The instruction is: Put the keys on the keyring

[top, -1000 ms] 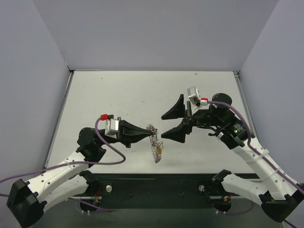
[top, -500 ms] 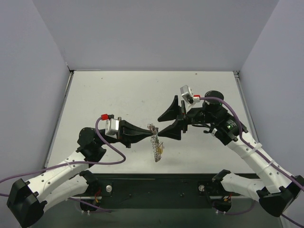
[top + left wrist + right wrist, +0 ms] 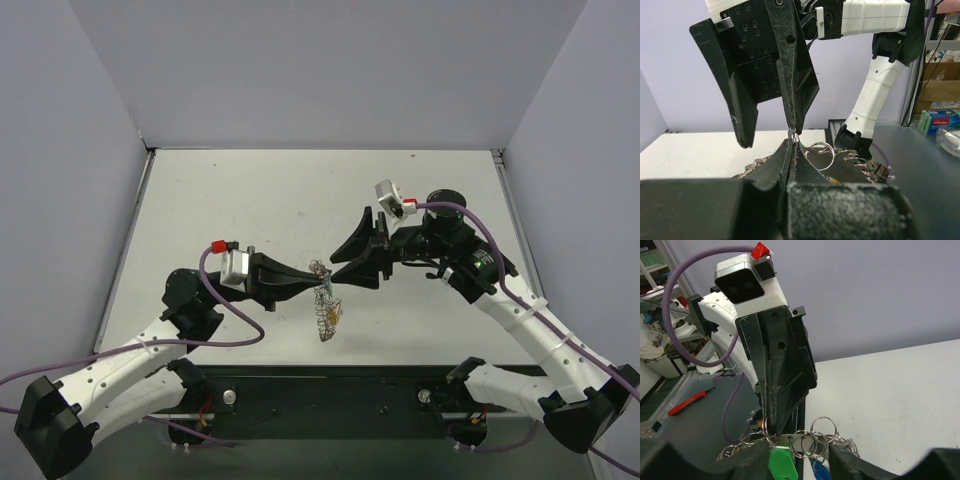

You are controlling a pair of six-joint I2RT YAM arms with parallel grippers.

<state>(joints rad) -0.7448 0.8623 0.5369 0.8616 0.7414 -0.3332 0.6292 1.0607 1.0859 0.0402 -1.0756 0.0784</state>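
Observation:
My left gripper [image 3: 316, 279] is shut on the top of the keyring [image 3: 323, 318], a silvery coil that hangs from its tips above the table, with a yellow key head [image 3: 336, 316] on it. In the left wrist view my shut fingers [image 3: 791, 152] pinch a thin wire ring [image 3: 794, 135]. My right gripper [image 3: 336, 273] is open, with one finger's tip at the pinched spot and the other farther back. In the right wrist view a green key [image 3: 780, 462], a blue key [image 3: 820, 471] and several small split rings [image 3: 822, 428] hang between my right fingers, just under the left gripper [image 3: 771, 426].
The white table [image 3: 250, 200] lies under both arms, with grey walls on three sides. The black base rail [image 3: 330, 395] runs along the near edge. The right arm's body [image 3: 875, 85] stands close behind the bundle in the left wrist view.
My right gripper has moved left and slightly down to the key bundle, and one of its open fingers now has its tip at the left gripper's tips. The left gripper has stayed in place, and the hanging ring has swung a little.

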